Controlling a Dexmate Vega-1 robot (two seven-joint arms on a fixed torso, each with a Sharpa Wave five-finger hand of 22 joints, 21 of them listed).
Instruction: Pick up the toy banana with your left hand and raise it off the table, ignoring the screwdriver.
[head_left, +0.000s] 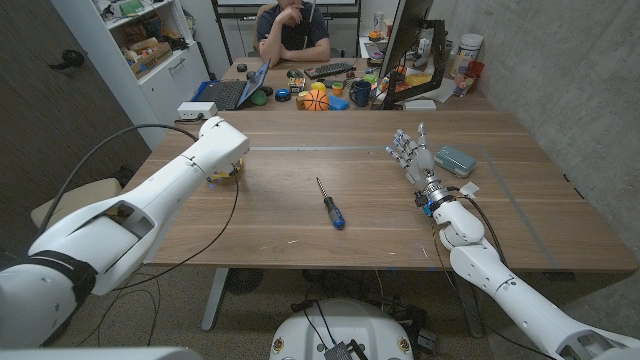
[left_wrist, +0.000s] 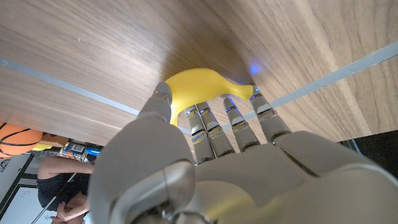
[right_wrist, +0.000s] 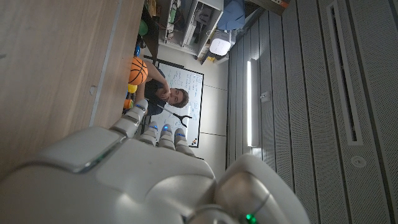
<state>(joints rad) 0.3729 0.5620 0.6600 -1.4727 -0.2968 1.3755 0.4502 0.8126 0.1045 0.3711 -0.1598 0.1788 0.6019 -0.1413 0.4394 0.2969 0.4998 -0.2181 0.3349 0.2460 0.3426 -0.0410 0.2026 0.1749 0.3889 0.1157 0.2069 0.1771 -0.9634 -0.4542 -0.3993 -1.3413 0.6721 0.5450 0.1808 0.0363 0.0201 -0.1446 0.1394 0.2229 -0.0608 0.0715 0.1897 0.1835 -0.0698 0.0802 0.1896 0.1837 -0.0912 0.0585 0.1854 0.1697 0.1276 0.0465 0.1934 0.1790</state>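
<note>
Left hand (left_wrist: 230, 162) sits over the toy banana (left_wrist: 202, 93), fingertips at the inner side of its curve and the thumb beside its near flank; whether the fingers are clamped on it or merely touching, I cannot tell. The banana lies on the desk (head_left: 300, 220) at my left side, under the end of the white forearm in the head view, where a sliver of yellow shows. I judge it light, smooth and probably hollow plastic, so somewhat slippery; the thick middle of the curve offers the surest hold, thumb opposing fingers. My right hand (head_left: 413, 155) hovers well above the desk's right side, fingers apart, holding nothing. The screwdriver (head_left: 330, 205) lies mid-desk, well apart from the banana. The surface is wood-grain with a pale seam. Beyond sits a person at a cluttered far desk carrying a small basketball (head_left: 315, 100).
</note>
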